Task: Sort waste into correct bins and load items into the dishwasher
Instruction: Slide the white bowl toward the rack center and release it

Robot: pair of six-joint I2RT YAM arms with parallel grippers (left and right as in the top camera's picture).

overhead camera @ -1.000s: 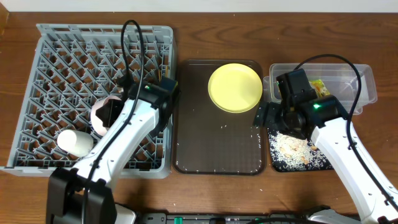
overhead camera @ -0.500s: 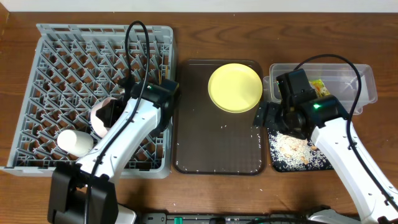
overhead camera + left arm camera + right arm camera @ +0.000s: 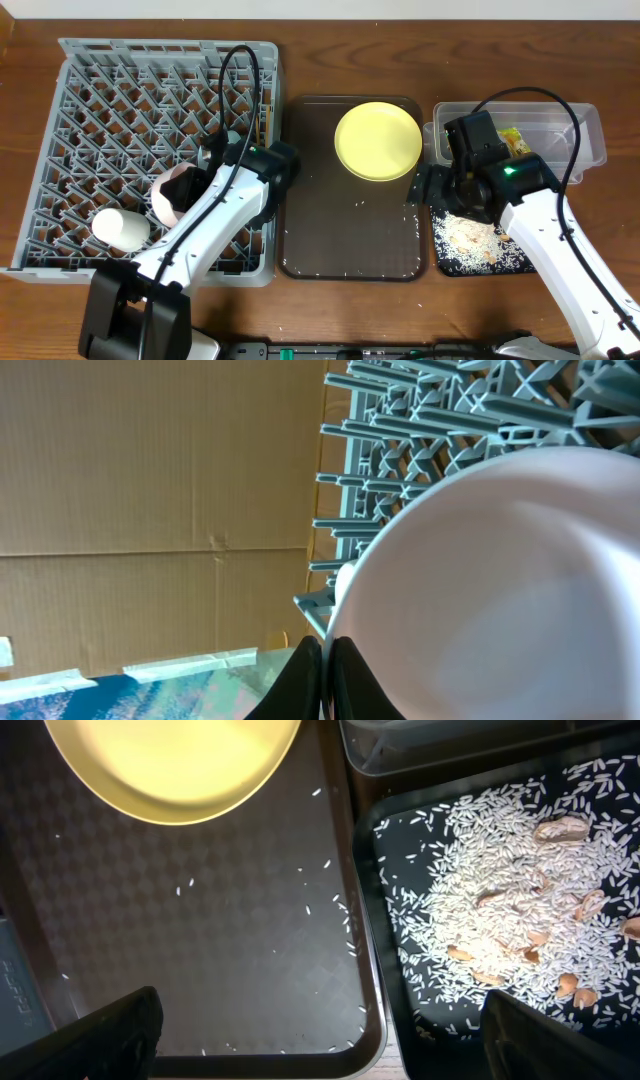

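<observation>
My left gripper (image 3: 325, 680) is shut on the rim of the pinkish-white bowl (image 3: 170, 192), which it holds on edge over the grey dish rack (image 3: 100, 100); the bowl fills the lower right of the left wrist view (image 3: 500, 590). A white cup (image 3: 118, 228) lies in the rack's front left. The pale-yellow plate (image 3: 378, 140) sits on the brown serving tray (image 3: 350, 240). My right gripper (image 3: 320, 1035) is open and empty over the gap between that tray and the black tray (image 3: 480, 250), which holds rice crumbs (image 3: 500, 910). The clear tub (image 3: 560, 135) holds the green-and-yellow wrapper (image 3: 515, 140).
Loose rice grains lie scattered on the brown serving tray (image 3: 200, 920). Thin wooden chopsticks (image 3: 262, 115) stand in the rack's right side. Black cables arc over both arms.
My left arm has shifted slightly right and toward the front, carrying the pinkish-white bowl with it over the rack. The right arm has not moved.
</observation>
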